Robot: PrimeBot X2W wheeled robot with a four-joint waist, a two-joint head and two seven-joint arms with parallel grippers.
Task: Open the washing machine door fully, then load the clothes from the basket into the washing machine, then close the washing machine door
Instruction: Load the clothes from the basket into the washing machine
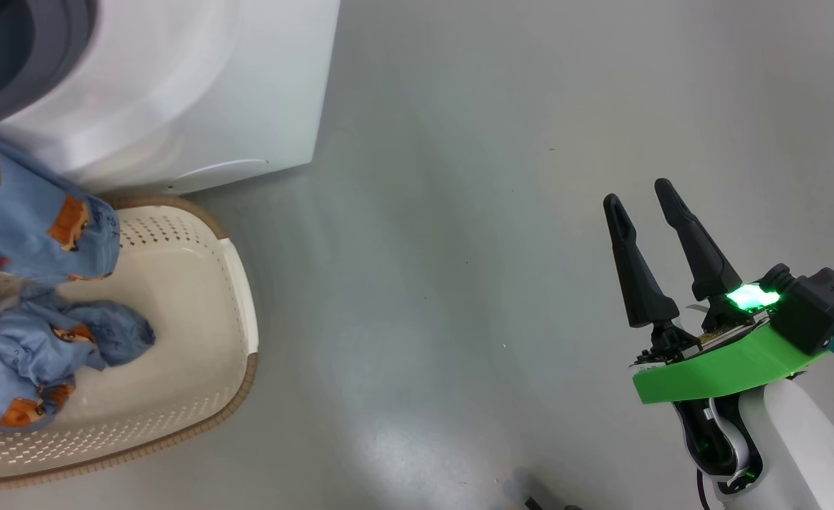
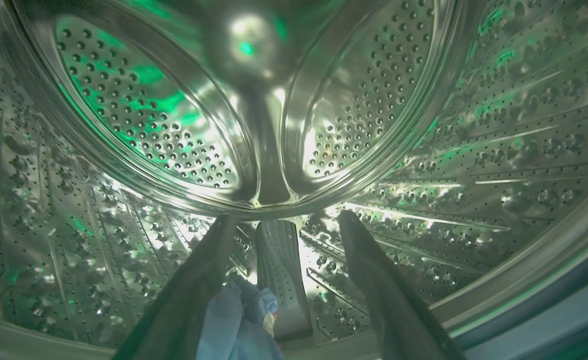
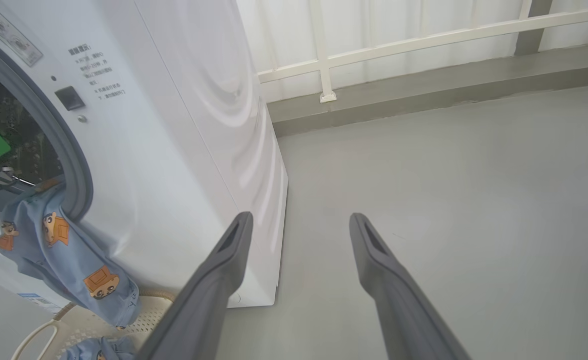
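Observation:
The white washing machine stands at the top left with its opening uncovered; the washing machine door is out of view. My left gripper is inside the steel drum, jaws open, with light blue clothes lying low between the fingers. One printed garment hangs out of the opening down toward the basket. A second bundle of clothes lies in the basket. My right gripper hovers open over the floor to the right, empty.
Grey floor spreads to the right of the machine and basket. A drum paddle rises just beyond the left fingers. A white railing on a low kerb runs behind the machine.

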